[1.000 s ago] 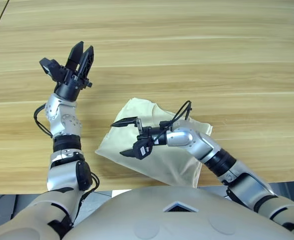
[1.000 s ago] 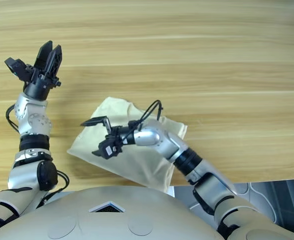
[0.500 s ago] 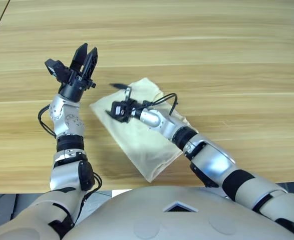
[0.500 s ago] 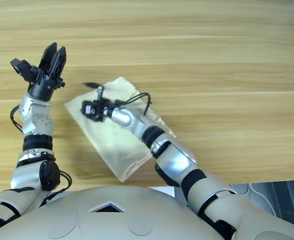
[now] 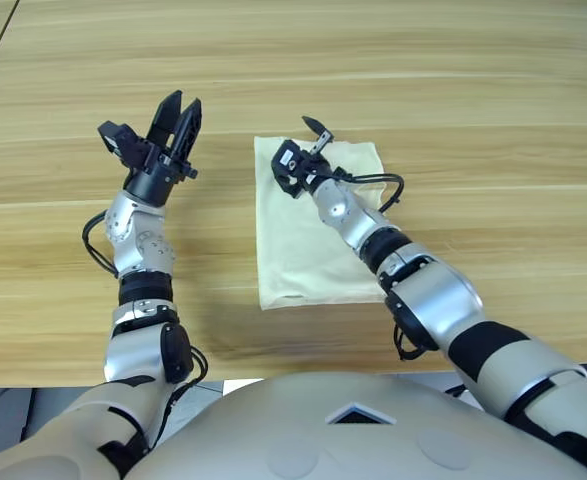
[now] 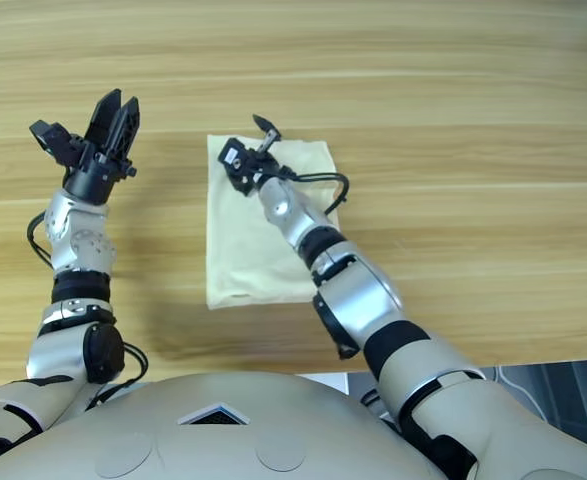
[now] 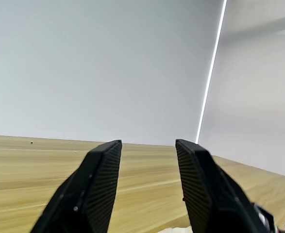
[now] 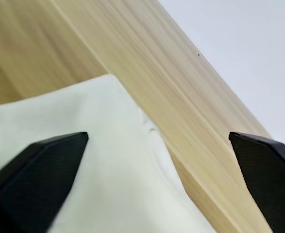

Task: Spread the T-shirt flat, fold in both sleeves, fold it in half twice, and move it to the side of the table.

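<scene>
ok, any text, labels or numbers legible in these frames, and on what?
None legible.
T-shirt: plain, no print.
Table: bare wood grain, no marks.
Right gripper: a small pale patch on its body, possibly a label, too small to read.
Left gripper: ribbed finger pads, no lettering.

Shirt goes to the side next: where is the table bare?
Bare table lies right of the T-shirt and beyond its far edge. Tighter: the strip between it and the left gripper; the right gripper hangs over its far edge.
</scene>
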Robot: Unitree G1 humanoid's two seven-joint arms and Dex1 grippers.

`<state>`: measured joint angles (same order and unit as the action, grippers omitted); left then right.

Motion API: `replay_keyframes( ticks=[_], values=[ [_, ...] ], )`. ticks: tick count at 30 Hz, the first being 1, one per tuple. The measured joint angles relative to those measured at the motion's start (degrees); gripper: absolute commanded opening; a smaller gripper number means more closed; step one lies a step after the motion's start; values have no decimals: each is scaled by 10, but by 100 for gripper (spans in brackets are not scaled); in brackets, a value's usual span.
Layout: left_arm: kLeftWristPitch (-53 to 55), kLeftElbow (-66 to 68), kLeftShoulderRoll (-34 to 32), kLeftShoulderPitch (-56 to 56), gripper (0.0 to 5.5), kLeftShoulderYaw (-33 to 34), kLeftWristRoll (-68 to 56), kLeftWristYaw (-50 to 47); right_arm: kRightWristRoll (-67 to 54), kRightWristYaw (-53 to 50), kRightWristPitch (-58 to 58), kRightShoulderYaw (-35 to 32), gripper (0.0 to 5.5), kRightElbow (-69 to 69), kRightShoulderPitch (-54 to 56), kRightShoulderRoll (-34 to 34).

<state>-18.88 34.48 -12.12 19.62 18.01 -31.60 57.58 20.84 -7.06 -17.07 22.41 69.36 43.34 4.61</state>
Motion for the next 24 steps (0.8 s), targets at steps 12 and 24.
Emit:
replay_keyframes(
  ticks=[12,24],
  values=[
    [-127,-136,1,-75,208,-64,97,-33,-148,149,-98,-98,536,-290,-76,-39],
    [-182,-442,-196,-321,302,-154,235,36,-182,558,-162,-126,540,-881,-516,-556]
  ],
)
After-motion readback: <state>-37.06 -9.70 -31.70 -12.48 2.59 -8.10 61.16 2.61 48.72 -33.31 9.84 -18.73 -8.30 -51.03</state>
